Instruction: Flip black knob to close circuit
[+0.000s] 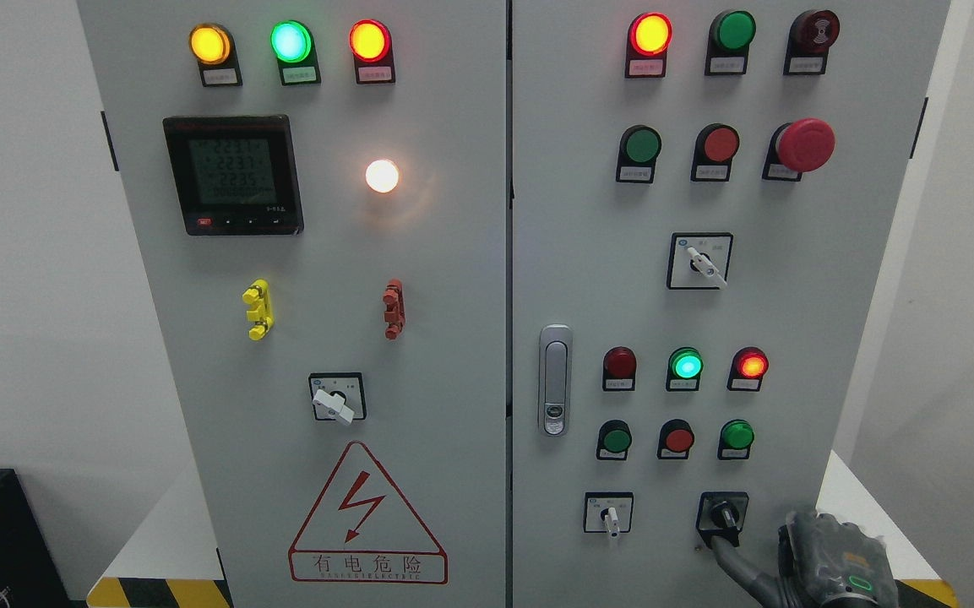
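From my head camera, the black knob (722, 512) sits low on the cabinet's right door (833, 321). My right hand (824, 561) reaches up from below, one finger (727, 557) extended, touching its lower edge, nothing clamped.

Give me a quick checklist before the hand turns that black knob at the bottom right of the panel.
1. Right hand near black knob: ok, just below and right of it.
2. Finger reaching the knob: ok, its tip sits at the knob's lower edge.
3. Firm grasp on the knob: not ok, only that finger is near it.
4. Knob unobstructed: ok.
5. White-handled switch beside it clear of the hand: ok.
6. Left hand: cannot tell, out of view.
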{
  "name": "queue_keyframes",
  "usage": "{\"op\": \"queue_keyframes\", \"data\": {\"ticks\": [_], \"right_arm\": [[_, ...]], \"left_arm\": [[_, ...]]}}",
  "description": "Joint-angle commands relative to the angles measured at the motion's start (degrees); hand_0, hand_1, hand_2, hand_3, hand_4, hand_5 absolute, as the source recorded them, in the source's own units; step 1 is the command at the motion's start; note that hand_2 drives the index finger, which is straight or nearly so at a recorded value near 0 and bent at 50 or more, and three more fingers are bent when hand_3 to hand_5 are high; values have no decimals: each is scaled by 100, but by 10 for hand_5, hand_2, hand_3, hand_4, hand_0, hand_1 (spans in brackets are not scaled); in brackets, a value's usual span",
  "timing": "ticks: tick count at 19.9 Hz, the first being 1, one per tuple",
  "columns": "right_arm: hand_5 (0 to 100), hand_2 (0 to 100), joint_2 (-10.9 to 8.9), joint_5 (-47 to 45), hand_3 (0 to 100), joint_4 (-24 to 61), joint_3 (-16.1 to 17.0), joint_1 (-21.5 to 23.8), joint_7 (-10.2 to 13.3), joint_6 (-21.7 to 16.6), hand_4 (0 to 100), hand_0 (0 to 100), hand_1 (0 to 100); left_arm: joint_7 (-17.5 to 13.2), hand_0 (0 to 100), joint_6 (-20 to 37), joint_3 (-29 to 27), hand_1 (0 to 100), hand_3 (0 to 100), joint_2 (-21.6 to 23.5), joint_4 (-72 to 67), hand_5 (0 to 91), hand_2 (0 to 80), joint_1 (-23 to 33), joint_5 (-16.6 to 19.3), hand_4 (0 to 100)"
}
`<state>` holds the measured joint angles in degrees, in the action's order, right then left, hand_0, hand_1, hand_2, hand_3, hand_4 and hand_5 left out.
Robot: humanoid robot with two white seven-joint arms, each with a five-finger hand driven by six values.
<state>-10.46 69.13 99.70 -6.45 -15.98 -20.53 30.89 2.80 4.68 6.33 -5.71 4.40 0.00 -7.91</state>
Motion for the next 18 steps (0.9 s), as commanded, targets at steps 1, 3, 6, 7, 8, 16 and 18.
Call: {"op": "queue_keyframes", "data": {"ticks": [1, 3, 6, 7, 8, 16, 18], "right_arm": [[890, 906, 9, -5, 1000, 6, -59, 7, 84, -39, 888, 98, 80], [890, 905, 9, -23, 1000, 32, -129, 7, 84, -39, 887, 100, 80], [891, 905, 17, -32, 1000, 67, -155, 16, 85, -92, 887, 103, 81], [891, 905, 26, -32, 1000, 67, -155, 16, 93, -118, 887, 103, 81], [891, 905, 26, -32, 1000, 76, -155, 7, 93, -127, 887, 104, 81], [891, 903, 44, -32, 1000, 216, -252, 95, 93, -171, 887, 111, 87], [891, 903, 44, -32, 1000, 278, -252, 174, 93, -189, 887, 112, 88]], "left_arm": [[1, 120, 7, 0, 556, 0, 0, 0, 0, 0, 114, 0, 0], [1, 120, -2, 0, 556, 0, 0, 0, 0, 0, 114, 0, 0], [1, 120, -2, 0, 556, 0, 0, 0, 0, 0, 114, 0, 0], [1, 120, -2, 0, 556, 0, 0, 0, 0, 0, 114, 0, 0], [1, 120, -2, 0, 556, 0, 0, 0, 0, 0, 114, 0, 0], [1, 120, -2, 0, 556, 0, 0, 0, 0, 0, 114, 0, 0], [1, 120, -2, 0, 556, 0, 0, 0, 0, 0, 114, 0, 0]]}}
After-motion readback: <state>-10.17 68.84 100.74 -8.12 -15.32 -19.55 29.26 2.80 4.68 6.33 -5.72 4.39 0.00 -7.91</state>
